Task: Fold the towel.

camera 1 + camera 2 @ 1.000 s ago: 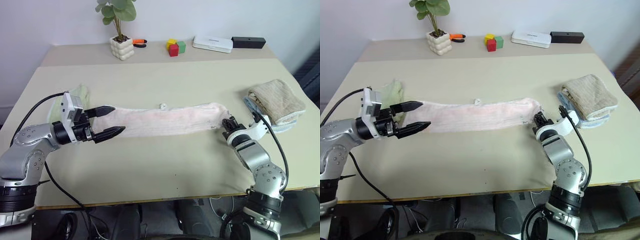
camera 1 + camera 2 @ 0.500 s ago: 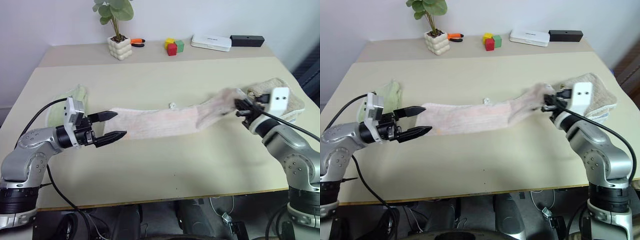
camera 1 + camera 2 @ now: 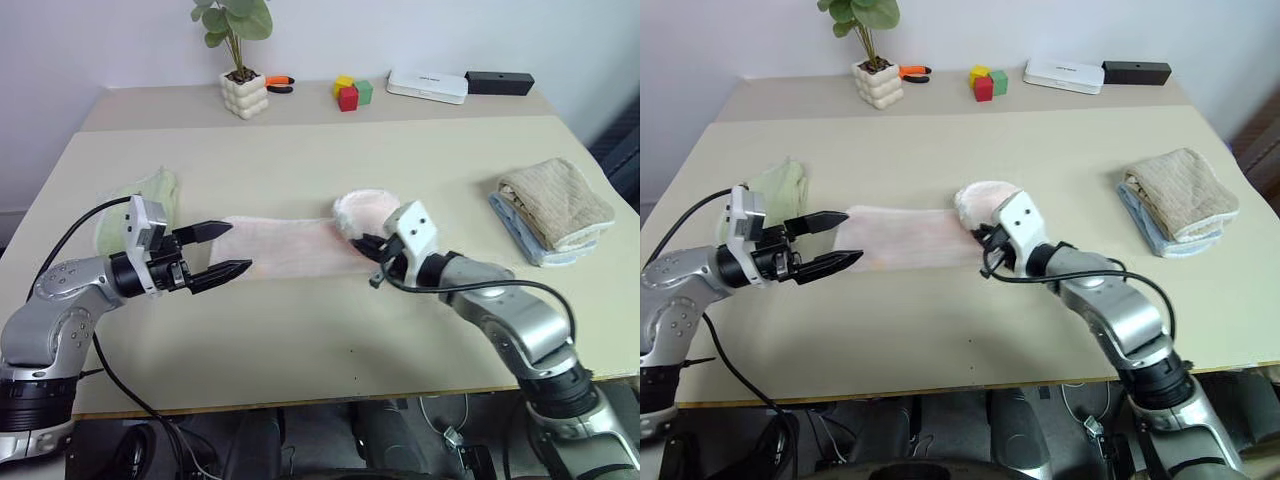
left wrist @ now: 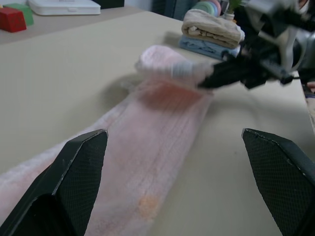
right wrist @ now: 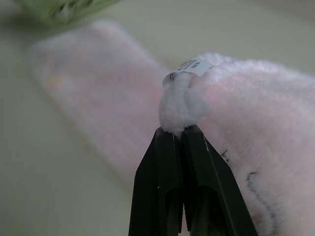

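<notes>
The towel (image 3: pixel 290 247), pale pink and fluffy, lies as a long strip across the middle of the table (image 3: pixel 300 330). Its right end (image 3: pixel 362 210) is lifted and curled back over the strip. My right gripper (image 3: pixel 370 246) is shut on a corner of that end, pinching a small wad of pile beside a white label (image 5: pixel 194 65). My left gripper (image 3: pixel 240 246) is open, level, hovering at the strip's left end with one finger on each side of it. In the left wrist view the pink strip (image 4: pixel 147 162) runs away toward the right gripper (image 4: pixel 216 78).
A light green towel (image 3: pixel 150 192) lies just behind the left gripper. A beige towel on a blue one (image 3: pixel 553 205) sits at the right. Along the back stand a potted plant (image 3: pixel 244 95), coloured blocks (image 3: pixel 350 93), a white box (image 3: pixel 427 86) and a black box (image 3: pixel 497 82).
My right gripper has carried the towel's right end leftward, from beside the beige towel to over the strip's middle, rolling as it went. The left gripper has stayed put.
</notes>
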Motion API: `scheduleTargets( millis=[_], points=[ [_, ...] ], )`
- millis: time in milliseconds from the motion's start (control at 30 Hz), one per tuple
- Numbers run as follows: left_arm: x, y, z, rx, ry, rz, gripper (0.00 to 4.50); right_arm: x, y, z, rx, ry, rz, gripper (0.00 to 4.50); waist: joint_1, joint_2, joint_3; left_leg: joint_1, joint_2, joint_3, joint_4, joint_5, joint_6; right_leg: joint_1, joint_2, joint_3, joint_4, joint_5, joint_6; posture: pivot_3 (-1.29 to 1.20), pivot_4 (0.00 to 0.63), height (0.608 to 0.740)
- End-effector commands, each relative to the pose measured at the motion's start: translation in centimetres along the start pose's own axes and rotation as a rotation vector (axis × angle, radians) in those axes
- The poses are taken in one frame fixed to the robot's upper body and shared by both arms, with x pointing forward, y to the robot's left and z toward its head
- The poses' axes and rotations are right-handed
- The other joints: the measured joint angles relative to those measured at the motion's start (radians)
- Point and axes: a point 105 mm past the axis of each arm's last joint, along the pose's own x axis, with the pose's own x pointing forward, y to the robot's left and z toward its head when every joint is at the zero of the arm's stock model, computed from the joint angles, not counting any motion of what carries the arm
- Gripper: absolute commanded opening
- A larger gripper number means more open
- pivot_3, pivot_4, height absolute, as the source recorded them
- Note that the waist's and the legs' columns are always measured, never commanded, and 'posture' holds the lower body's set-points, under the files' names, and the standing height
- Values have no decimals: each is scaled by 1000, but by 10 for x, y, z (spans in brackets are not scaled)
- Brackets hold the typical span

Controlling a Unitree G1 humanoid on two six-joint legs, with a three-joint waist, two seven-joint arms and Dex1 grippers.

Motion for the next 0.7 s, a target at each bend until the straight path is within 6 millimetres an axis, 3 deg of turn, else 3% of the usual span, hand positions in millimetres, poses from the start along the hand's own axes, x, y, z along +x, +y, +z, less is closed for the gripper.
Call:
scheduleTargets(
  millis=[33,167,267,467,500,633,700],
  points=[
    [-6,-1,13,43,-27,21,4500,12,11,6,-70,-31,32,50,0,0,0,0,0,0,0,0,0,0,0,0,0,0,0,0,150,740],
    [-4,-1,13,43,-33,26,4500,24,10,3,-127,-34,21,50,0,0,0,0,0,0,0,0,0,0,0,0,0,0,0,0,150,740],
    [-3,-1,14,37,-38,26,4500,27,11,3,-90,-50,36,840,0,0,0,0,0,0,0,0,0,0,0,0,0,0,0,0,150,740],
    [-3,-2,12,7,-36,20,4500,20,9,3,-76,-49,49,3888,1,0,0,0,0,0,0,0,0,0,0,0,0,1,2,0,150,740],
    [-2,-3,12,-3,-41,18,4500,17,7,15,-7,-111,53,4383,1,0,0,0,0,0,0,0,0,0,0,0,0,1,2,0,150,740],
    [0,-5,13,-39,-66,15,4500,0,-8,61,278,-351,53,4452,-2,0,0,0,0,-1,0,0,0,0,0,0,1,2,3,0,150,740],
    [4,-9,13,-79,-90,12,4500,-7,-16,72,351,-409,53,4452,-2,0,0,0,0,-1,0,0,0,0,0,0,1,2,3,0,150,740]
  ],
)
